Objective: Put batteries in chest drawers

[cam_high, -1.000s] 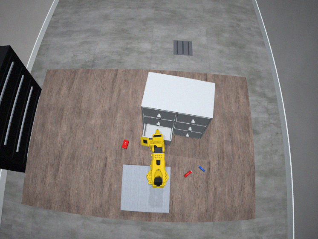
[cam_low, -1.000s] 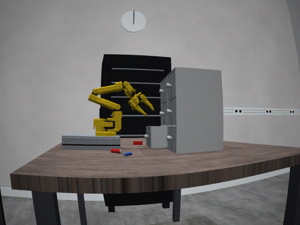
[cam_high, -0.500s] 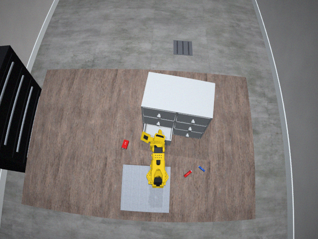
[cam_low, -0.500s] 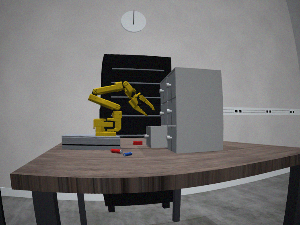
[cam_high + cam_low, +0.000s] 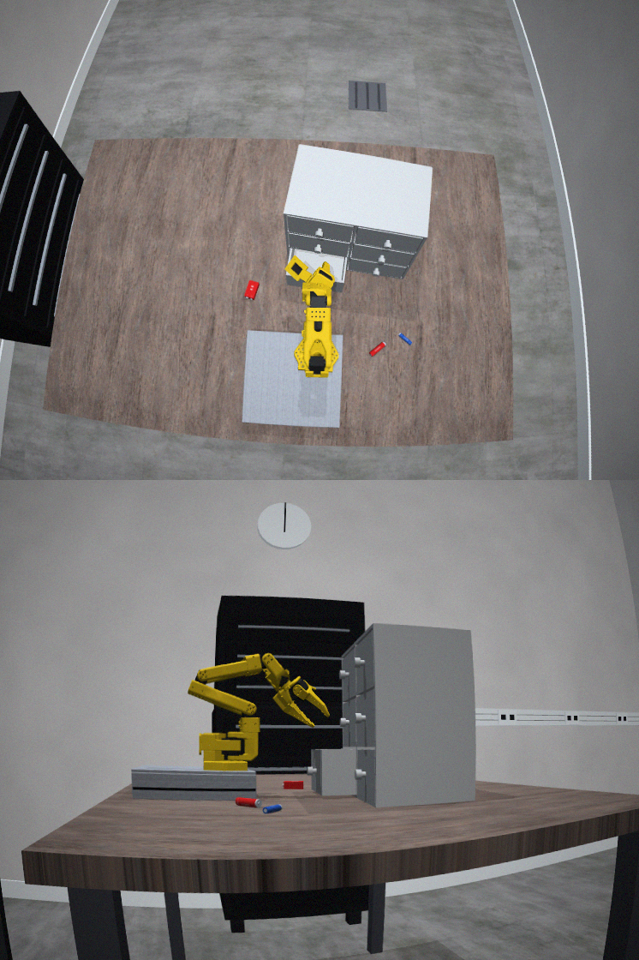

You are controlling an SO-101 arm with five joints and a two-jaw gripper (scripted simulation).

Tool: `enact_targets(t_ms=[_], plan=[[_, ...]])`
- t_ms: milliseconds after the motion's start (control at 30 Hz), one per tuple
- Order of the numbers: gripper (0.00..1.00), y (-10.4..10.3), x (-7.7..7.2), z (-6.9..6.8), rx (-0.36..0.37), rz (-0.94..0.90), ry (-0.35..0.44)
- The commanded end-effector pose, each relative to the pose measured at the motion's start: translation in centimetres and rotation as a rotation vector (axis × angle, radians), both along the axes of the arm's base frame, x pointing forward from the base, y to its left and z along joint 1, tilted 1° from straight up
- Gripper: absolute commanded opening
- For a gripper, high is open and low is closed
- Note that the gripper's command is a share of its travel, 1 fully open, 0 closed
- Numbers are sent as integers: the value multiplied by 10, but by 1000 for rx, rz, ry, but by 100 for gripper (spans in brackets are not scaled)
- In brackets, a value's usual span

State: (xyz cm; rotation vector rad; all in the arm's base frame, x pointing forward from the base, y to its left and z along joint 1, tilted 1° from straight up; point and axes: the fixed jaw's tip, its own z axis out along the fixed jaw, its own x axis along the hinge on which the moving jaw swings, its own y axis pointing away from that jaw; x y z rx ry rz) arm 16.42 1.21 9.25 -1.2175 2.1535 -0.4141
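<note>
Your gripper [image 5: 319,717] hangs in the air above the pulled-out drawer [image 5: 332,771], with its two fingers pointing down and toward the chest [image 5: 421,712]. The fingers stand partly apart, and you can see nothing between them, so the gripper holds nothing. From the top view, the gripper [image 5: 314,273] sits over the front part of this same drawer [image 5: 337,268], which is the left one of the bottom row. The other five drawers of the chest look closed.

You find the red cylindrical battery [image 5: 377,349] on the table [image 5: 154,232] to the right of the arm's grey base plate [image 5: 268,382], well apart from the chest. A smaller blue cylindrical battery [image 5: 405,339] lies just beside it, not touching. Which of these two is the AA one, I cannot tell from the pictures. In the exterior view the red one [image 5: 247,801] and the blue one [image 5: 271,808] lie in front of the base plate [image 5: 154,784].

You see the red nine-volt battery [image 5: 251,290], a small block, on the table to the left of the arm, near the open drawer but not in it. In the exterior view it [image 5: 293,784] lies flat on the wood between the base plate and the drawer.
</note>
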Motion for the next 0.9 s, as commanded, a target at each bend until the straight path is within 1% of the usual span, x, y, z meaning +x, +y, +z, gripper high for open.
enact_targets(t_ms=[0,33,533,600,867], plan=[[21,-1,0,1,49,-67,9],[21,-1,0,1,49,-67,9],[21,-1,2,2,288,-356,18],[21,-1,2,2,288,-356,18],[21,-1,3,3,415,-510,21]])
